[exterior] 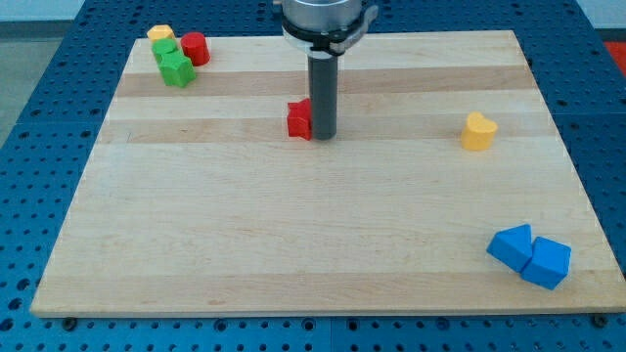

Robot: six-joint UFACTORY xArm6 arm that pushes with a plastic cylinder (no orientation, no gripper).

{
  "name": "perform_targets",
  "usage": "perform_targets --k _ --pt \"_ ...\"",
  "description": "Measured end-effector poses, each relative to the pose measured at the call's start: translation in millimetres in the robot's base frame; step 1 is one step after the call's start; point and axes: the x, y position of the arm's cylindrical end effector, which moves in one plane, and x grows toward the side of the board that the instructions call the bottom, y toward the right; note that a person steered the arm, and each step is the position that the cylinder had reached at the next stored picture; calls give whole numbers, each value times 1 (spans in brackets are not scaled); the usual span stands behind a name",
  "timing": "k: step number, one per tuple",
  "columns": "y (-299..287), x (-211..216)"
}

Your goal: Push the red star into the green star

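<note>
The red star (299, 118) lies near the middle of the wooden board, a little toward the view's top. My tip (323, 134) stands right against its right side, touching it. The green star (177, 69) lies at the view's top left, far to the left of the red star. It is pressed in a cluster with a green cylinder (165, 51), a red cylinder (196, 48) and a yellow block (160, 34).
A yellow heart-shaped block (478, 131) lies at the view's right. Two blue blocks (512, 246) (548, 262) touch each other at the bottom right. The board (293, 244) lies on a blue perforated table.
</note>
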Motion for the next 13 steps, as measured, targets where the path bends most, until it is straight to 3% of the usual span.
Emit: perform_targets --k 3,7,10,13 --pt "-64 -34" --pt "-161 -46" --pt "-104 -51" --pt "-107 -103"
